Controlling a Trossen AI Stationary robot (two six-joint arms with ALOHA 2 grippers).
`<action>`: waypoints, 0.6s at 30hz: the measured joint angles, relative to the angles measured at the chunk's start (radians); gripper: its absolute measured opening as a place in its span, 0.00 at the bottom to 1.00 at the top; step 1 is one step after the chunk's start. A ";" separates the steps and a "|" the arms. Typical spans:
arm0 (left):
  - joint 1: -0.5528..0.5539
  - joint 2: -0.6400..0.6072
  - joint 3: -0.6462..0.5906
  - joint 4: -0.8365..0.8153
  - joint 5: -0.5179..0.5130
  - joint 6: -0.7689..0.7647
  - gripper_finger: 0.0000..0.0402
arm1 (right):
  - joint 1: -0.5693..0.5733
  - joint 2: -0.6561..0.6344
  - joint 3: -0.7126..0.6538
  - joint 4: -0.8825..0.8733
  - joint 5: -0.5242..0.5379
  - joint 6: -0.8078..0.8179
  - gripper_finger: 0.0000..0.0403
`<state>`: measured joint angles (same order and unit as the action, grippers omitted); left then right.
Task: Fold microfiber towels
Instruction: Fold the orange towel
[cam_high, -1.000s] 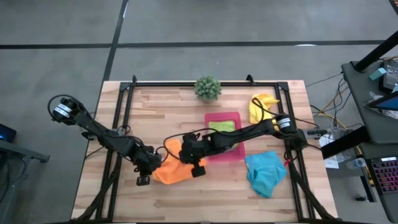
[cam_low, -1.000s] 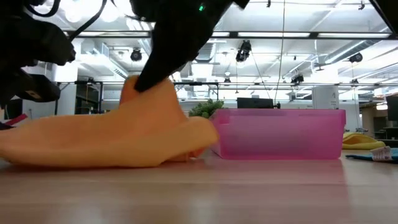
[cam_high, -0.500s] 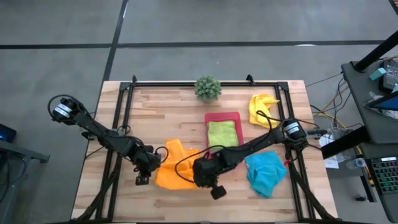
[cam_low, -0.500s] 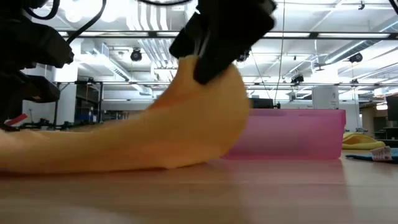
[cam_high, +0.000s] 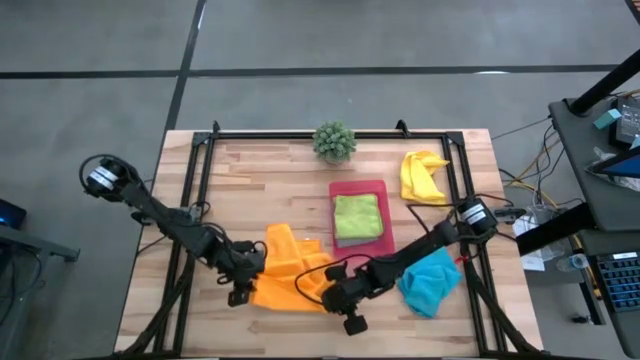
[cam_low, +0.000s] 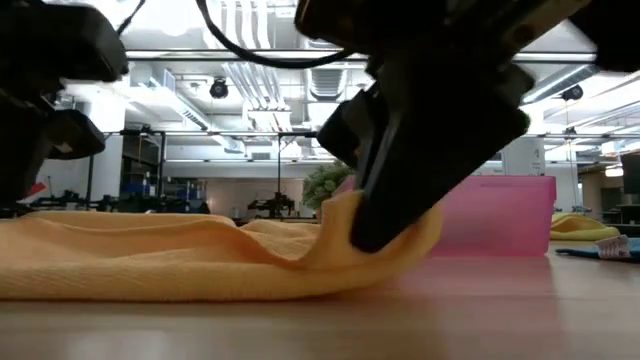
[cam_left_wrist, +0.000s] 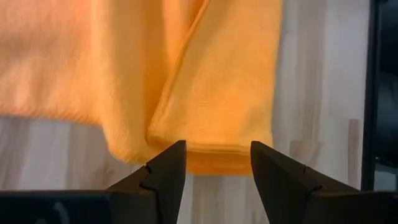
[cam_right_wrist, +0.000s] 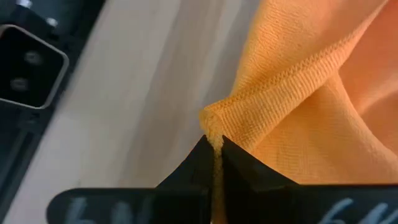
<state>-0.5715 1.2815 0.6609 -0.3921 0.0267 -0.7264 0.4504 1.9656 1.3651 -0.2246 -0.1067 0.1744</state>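
Observation:
The orange towel (cam_high: 285, 268) lies spread and rumpled on the wooden table (cam_high: 250, 180), left of centre toward the near edge. My right gripper (cam_high: 324, 290) is shut on its near right corner, low over the table. My left gripper (cam_high: 254, 276) stands open at the towel's left side. A folded edge of the towel (cam_left_wrist: 214, 152) lies on the table just past its fingertips (cam_left_wrist: 168, 165); I cannot tell whether they touch it. A lime green towel (cam_high: 357, 215) rests flat in the pink tray (cam_high: 358, 246). The yellow towel (cam_high: 422, 175) and the turquoise towel (cam_high: 430, 282) lie bunched at the right. My right gripper pinches a corner of the orange towel (cam_right_wrist: 214, 127) between its two fingers, at a hemmed fold. The fingers slant down from the table's right. The corner (cam_low: 410, 235) is raised a little off the table, and the rest of the towel (cam_low: 150, 262) lies slack on the wood.
A small green potted plant (cam_high: 334, 141) stands at the far edge. A black frame (cam_high: 200, 160) runs around the table's sides. Bare wood lies at the far left and along the near edge.
My right gripper has gone toward the table's near edge and somewhat right, sinking, with the towel's corner still in it. The raised hump of orange cloth has been drawn down and out; the towel now lies flatter and wider, its left part staying put.

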 joint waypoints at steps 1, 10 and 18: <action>-0.014 0.004 0.000 0.016 -0.028 0.000 0.41 | 0.005 0.000 -0.001 0.003 0.004 0.005 0.02; -0.100 0.121 -0.003 0.188 -0.353 0.101 0.41 | 0.034 0.000 -0.011 0.021 0.081 0.016 0.02; -0.103 0.283 0.003 0.195 -0.384 0.084 0.41 | 0.034 0.000 -0.011 0.024 0.082 0.016 0.02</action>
<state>-0.6748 1.5645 0.6638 -0.1966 -0.3577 -0.6424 0.4847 1.9656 1.3540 -0.2001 -0.0250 0.1905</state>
